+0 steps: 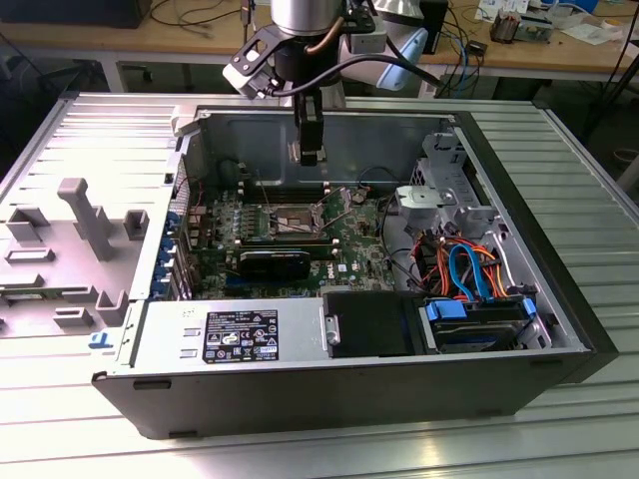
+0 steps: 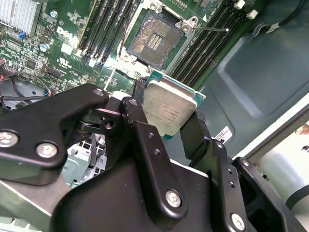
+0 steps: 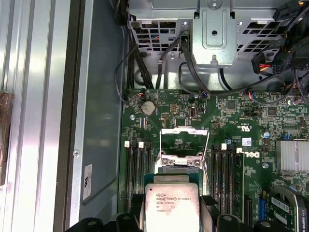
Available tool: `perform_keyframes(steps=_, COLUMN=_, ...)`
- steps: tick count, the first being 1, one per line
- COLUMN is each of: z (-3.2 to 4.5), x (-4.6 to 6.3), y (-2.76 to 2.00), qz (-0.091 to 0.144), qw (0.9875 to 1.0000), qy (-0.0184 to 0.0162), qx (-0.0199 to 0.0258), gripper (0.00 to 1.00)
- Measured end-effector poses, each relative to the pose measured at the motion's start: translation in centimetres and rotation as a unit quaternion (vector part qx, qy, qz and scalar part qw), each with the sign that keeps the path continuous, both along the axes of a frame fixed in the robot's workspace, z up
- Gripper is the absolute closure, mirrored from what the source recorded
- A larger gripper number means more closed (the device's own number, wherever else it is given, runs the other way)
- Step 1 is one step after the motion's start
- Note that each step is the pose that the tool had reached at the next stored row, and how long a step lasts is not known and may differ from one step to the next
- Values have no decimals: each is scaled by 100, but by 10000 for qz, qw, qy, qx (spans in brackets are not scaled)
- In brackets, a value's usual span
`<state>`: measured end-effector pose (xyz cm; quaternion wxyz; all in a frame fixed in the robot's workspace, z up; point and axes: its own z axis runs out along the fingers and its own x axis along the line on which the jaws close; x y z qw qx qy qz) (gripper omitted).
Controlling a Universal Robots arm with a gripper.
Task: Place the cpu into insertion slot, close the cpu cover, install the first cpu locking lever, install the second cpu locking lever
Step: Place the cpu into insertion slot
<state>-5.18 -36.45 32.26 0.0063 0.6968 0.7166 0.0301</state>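
Gripping the cpu [image 2: 169,110] by two opposite edges, the gripper [image 1: 309,150] is clenched on the chip, whose metal top faces both wrist cameras; the chip hangs above the green motherboard [image 1: 359,244] without touching it; the insertion slot [image 2: 154,41] lies open beyond the fingertips with its pin field bare, and in the exterior view it sits below the gripper, slightly toward the exterior view's left; in the second wrist view the chip's edges run close to parallel with the slot's rim; the cpu cover [image 3: 183,129] appears swung up off the slot, so I judge the placement not yet done.
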Motion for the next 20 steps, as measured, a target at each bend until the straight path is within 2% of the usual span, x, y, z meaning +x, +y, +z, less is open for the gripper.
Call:
perform_keyframes(steps=7, z=-1, x=0, y=0, qz=0, qw=10000, qy=0, qx=0, gripper=45)
perform_keyframes(steps=14, z=-80, x=0, y=-12, qz=0, qw=10000, qy=0, qx=0, gripper=45)
perform_keyframes(steps=20, z=-86, x=0, y=-16, qz=0, qw=10000, qy=0, qx=0, gripper=45)
